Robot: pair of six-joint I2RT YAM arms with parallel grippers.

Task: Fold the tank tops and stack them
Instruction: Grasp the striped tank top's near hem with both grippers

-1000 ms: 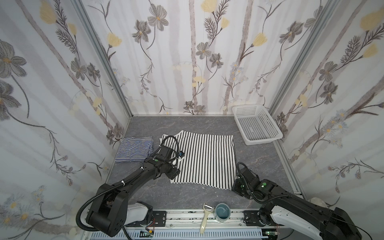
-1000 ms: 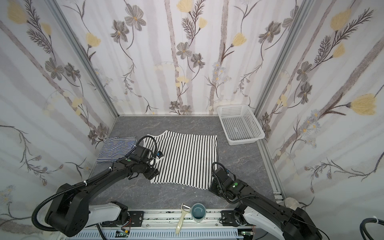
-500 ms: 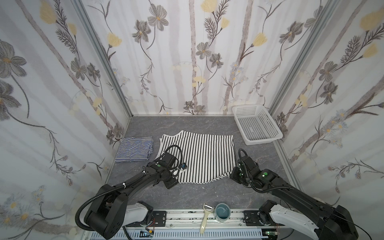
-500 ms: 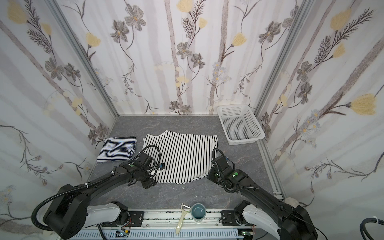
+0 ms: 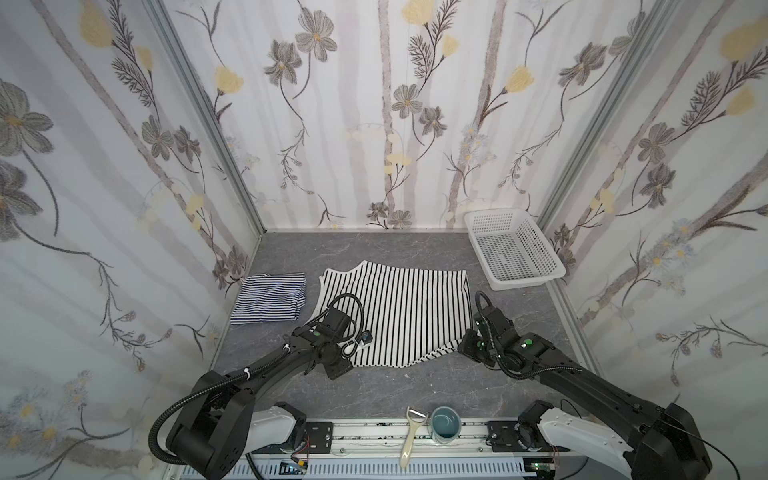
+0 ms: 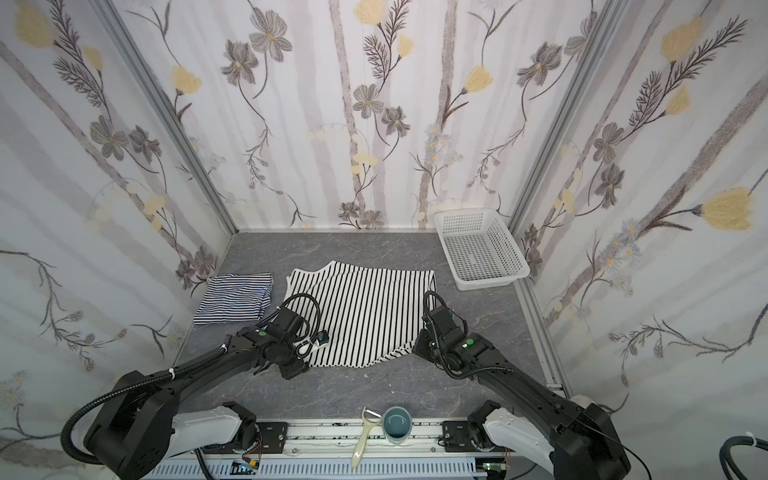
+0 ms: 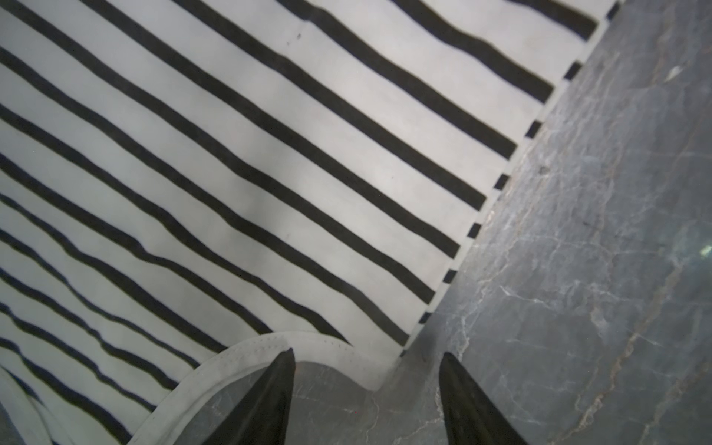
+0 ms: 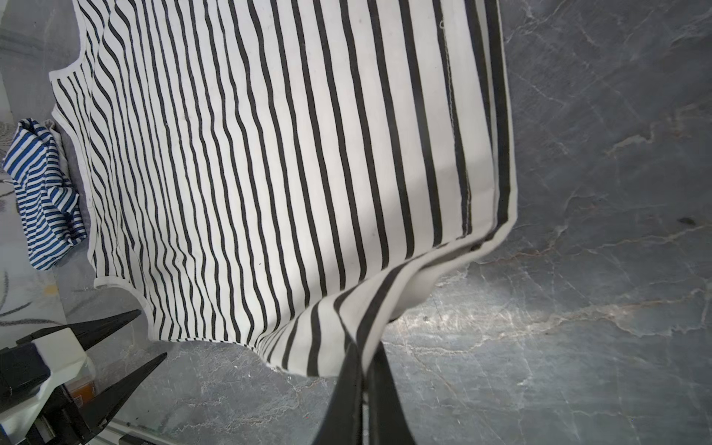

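A: Nearest first. How are the claws?
B: The left claw point(image 7: 366, 362) is spread, its tips at the white hem of the black-striped top point(image 5: 407, 307), gripping nothing. The right claw point(image 8: 368, 358) is clenched on that top's near right corner, which is raised off the tabletop point(image 5: 374, 390).
A: And beyond?
B: That top lies mid-tabletop. The navy-striped top point(image 5: 270, 301) sits folded just left of it, and the basket point(image 5: 528, 280) is in the far right corner.

left end effector point(image 7: 366, 352): jaws apart | black-striped tank top point(image 7: 231, 173) hem at fingertip | grey table point(image 7: 597, 269)
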